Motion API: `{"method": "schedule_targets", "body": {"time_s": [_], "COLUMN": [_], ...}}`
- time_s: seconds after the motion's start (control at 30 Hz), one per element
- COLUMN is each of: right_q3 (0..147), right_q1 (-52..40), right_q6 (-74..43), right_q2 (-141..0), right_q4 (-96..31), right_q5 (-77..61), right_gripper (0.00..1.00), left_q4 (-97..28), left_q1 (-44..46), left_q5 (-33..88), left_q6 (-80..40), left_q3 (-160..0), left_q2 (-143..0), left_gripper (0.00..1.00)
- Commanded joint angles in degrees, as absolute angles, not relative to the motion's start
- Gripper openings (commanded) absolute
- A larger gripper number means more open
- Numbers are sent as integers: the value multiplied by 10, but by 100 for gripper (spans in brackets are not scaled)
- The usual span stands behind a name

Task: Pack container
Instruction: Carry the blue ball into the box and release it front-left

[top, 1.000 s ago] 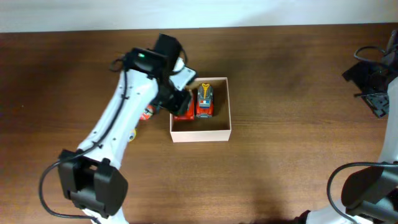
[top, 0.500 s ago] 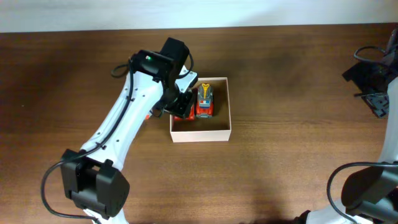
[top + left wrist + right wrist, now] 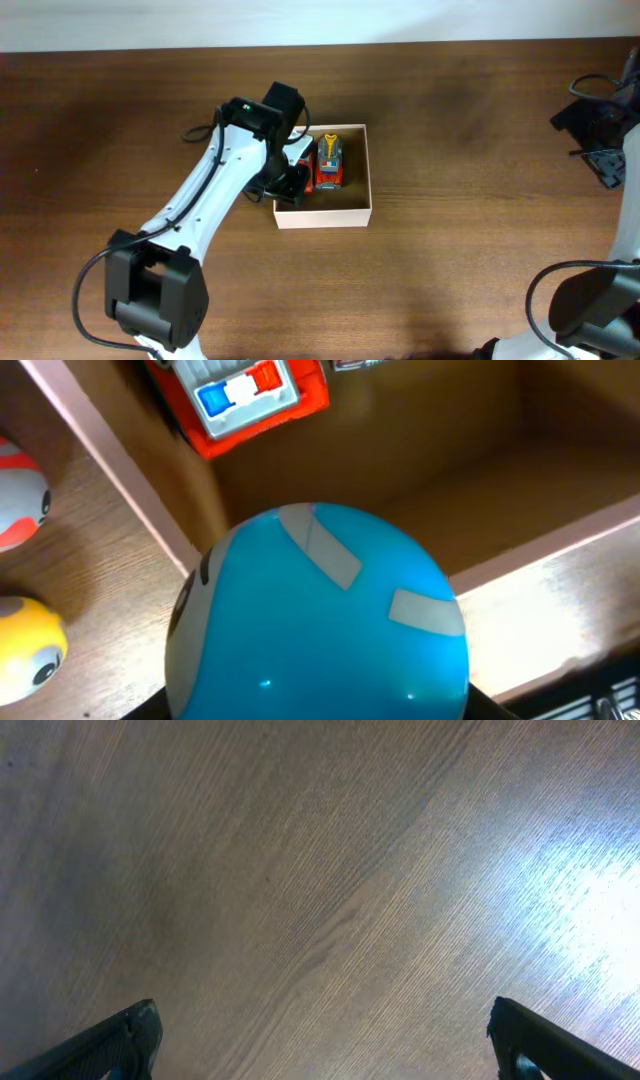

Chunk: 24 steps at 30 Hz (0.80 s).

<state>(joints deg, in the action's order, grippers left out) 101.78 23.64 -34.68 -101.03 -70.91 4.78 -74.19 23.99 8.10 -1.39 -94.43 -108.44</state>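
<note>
The container (image 3: 357,208) is a small square cream-walled box with a tan inside at the table's middle. Two red toy trucks lie in it side by side; one (image 3: 329,163) shows plainly, the other (image 3: 245,398) is partly under my left arm. My left gripper (image 3: 290,185) is shut on a blue ball with white patches (image 3: 318,615) and holds it over the container's near left corner (image 3: 150,490). My right gripper (image 3: 320,1040) is open and empty over bare table at the far right (image 3: 605,150).
A white-and-orange ball (image 3: 18,490) and a yellow ball (image 3: 28,645) lie on the table just left of the container, hidden under my left arm in the overhead view. The table is dark brown wood.
My left gripper has moved with the blue ball from the container's far left corner toward its near left side. The right arm has not moved.
</note>
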Motion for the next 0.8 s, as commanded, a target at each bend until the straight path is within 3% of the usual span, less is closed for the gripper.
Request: {"method": "schedule_targets", "body": {"time_s": [0.0,0.23,0.47,0.77], "right_q3": [1015,1015,1015,1015], "right_q1": [236,237,236,237], "right_q6": [-352,-352,-352,-352], "right_q2": [-1010,-1010,-1010,-1010], "right_q4": [-710,-710,-710,-710], "right_q5": [47,47,47,47], "right_gripper": [99,99,99,99], "left_q4": [-734,-726,-724,-705], "left_q1": [240,240,240,237], "left_q5": [77,77,77,75], "left_q6": [-22,-22,-22,-22], "left_q3": [-923,-916,-916,-917], "left_q2": [-1088,-1088,-1088,-1088], "left_gripper": [52,53,70,70]}}
